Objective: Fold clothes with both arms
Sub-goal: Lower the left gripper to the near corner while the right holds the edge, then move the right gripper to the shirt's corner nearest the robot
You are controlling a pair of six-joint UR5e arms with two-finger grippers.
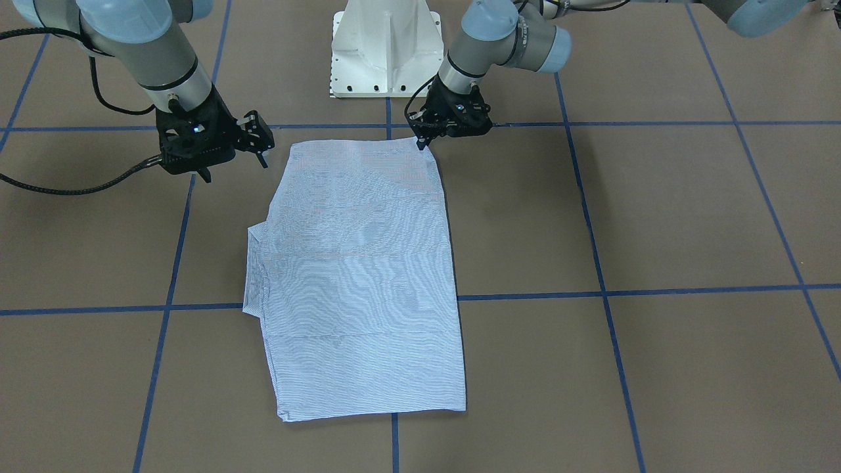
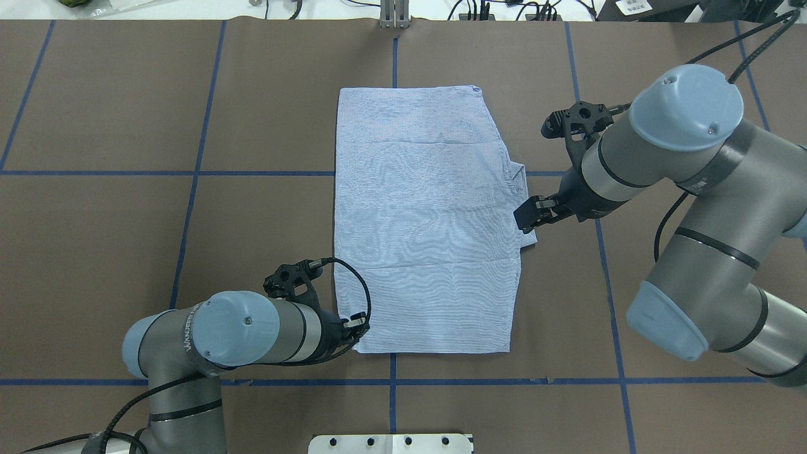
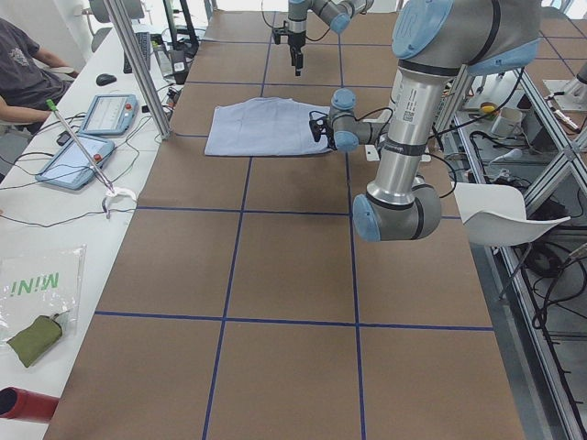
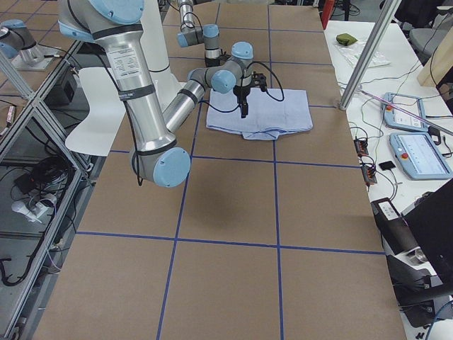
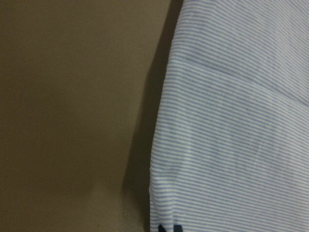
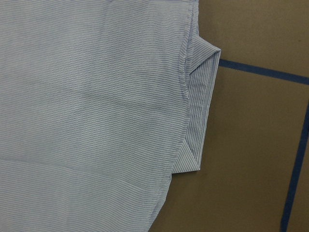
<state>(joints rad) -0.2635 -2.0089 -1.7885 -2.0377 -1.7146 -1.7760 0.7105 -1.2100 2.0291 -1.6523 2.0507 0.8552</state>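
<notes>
Left gripper [image 1: 420, 140] sits at the near corner of the folded shirt [image 1: 361, 276], which lies flat on the table [image 1: 657, 217]. Its grip cannot be determined. Right gripper [image 1: 234, 167] hovers with jaws spread near the protruding flap [image 1: 253, 276]. A one-sided lift would likely skew the fold.

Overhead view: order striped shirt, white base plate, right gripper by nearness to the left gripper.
1. Light blue striped shirt, corner at left gripper.
2. White metal base plate, at view's bottom edge.
3. Black right gripper, across the shirt.
</notes>
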